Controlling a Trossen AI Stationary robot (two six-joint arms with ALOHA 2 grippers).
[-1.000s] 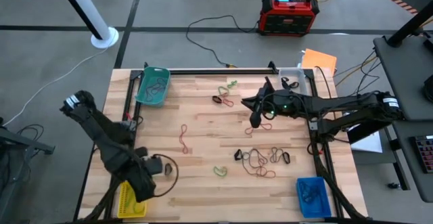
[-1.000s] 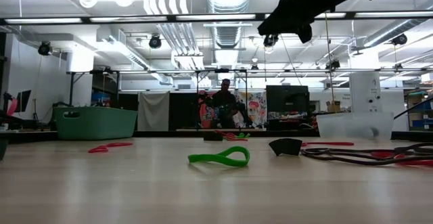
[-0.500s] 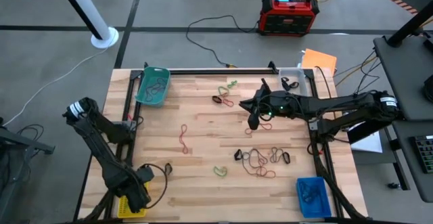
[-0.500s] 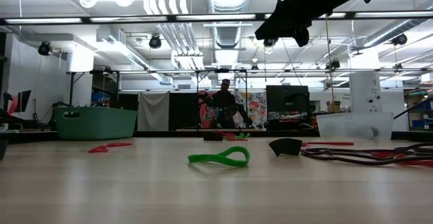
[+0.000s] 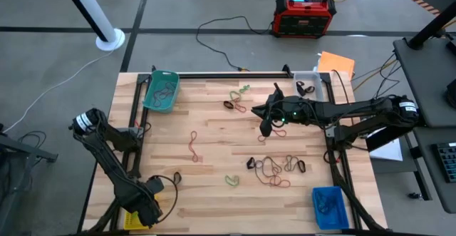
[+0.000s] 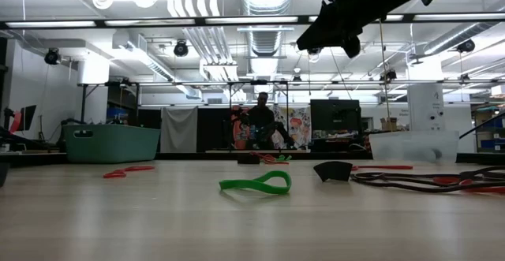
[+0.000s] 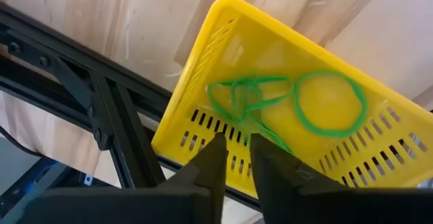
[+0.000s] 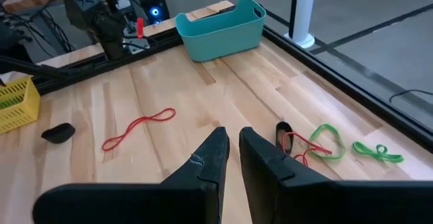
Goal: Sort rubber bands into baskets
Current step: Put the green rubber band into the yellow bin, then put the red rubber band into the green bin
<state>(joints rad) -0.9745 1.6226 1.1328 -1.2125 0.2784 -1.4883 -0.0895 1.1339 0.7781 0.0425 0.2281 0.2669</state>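
Left tool (image 7: 235,158) hangs over the yellow basket (image 7: 203,88) at the worktop (image 5: 214,161) near-left corner; fingers narrowly parted, holding nothing, green bands (image 7: 291,105) lying in the basket below. Step in hand, by judgement: release. Lift straight up, check no loop clings to a finger.

Right tool (image 8: 230,158): raised mid-worktop, fingers near-closed, empty.

Count: 4 baskets – teal (image 5: 161,90), clear (image 5: 308,78), yellow, blue (image 5: 330,206). Loose bands approx. a dozen; tangled cluster (image 5: 274,167) prevents an exact count.
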